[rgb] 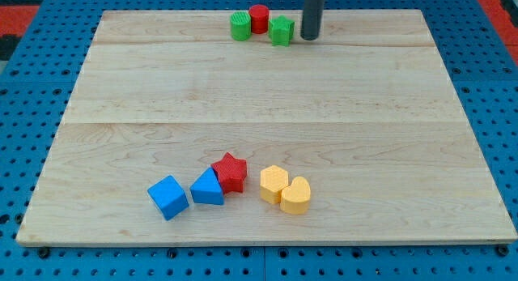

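Note:
My tip (311,37) rests on the wooden board (267,95) near the view's top, just right of a green star-shaped block (282,31), with a small gap between them. Left of that block stand a red cylinder (259,19) and a green cylinder (240,27), all three close together. Toward the view's bottom lies a second cluster: a blue cube (168,197), a blue triangular block (208,188), a red star (230,172), a yellow hexagonal block (273,183) and a yellow heart-shaped block (296,196).
The board lies on a blue pegboard surface (32,95). A red patch (20,14) shows at the view's top left corner and another red patch (498,6) at the top right.

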Robot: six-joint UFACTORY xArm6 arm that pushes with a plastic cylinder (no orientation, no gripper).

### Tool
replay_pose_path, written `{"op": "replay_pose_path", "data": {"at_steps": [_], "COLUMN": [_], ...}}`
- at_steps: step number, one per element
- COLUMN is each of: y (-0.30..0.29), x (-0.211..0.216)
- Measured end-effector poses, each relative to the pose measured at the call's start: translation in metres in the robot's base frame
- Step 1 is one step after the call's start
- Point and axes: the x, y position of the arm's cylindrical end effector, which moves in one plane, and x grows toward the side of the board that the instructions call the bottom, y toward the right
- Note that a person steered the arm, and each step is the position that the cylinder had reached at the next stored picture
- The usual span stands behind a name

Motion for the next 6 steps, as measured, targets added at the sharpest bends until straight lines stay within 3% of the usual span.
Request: {"op": "replay_pose_path", "data": {"at_steps": [2, 4, 6], "y": [-0.028, 0.080, 0.090], "x": [-0.002, -0.002, 0.003]}}
